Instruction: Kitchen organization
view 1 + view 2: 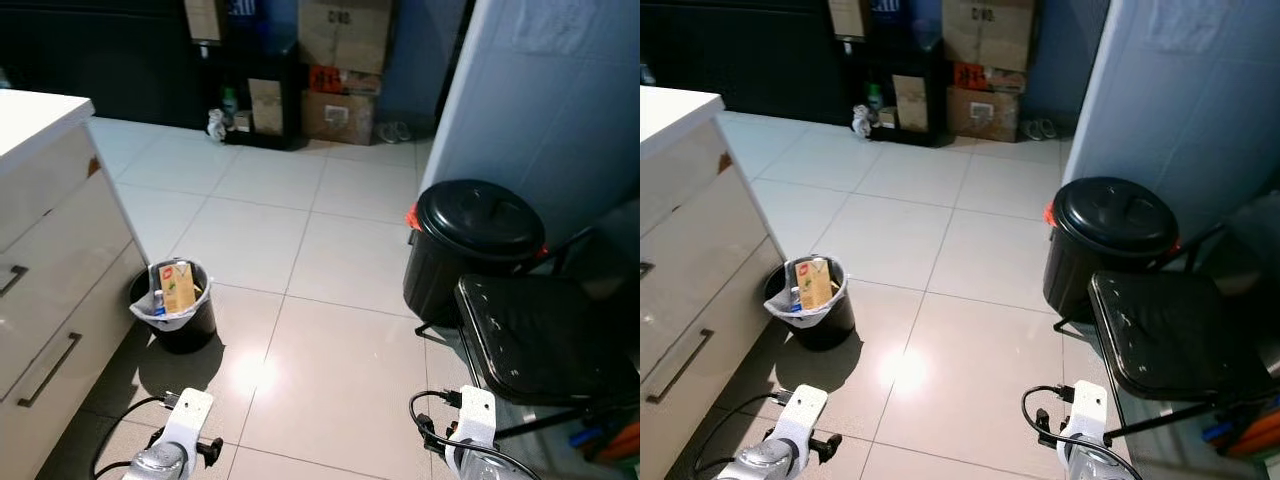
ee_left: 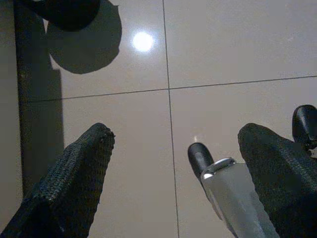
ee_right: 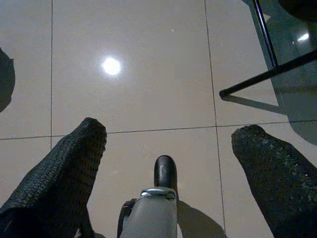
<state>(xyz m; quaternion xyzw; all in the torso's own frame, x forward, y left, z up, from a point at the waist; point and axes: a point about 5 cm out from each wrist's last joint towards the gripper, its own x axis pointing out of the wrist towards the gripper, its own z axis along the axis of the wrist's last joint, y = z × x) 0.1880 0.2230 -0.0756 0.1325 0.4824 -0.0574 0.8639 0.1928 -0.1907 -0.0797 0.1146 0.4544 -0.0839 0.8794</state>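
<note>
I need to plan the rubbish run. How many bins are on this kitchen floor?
2. A small open black bin with a white liner stands beside the white drawer cabinet; a larger black lidded bin stands beside the black chair. Others may be hidden.

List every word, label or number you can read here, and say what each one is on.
No text can be read for certain.
Top cardboard box: dark printed marks, too blurred to read.
Lower cardboard box: white label, too small to read.
Red and orange box between them: print too blurred to read.
Carton in the small bin: coloured print, not readable.
</note>
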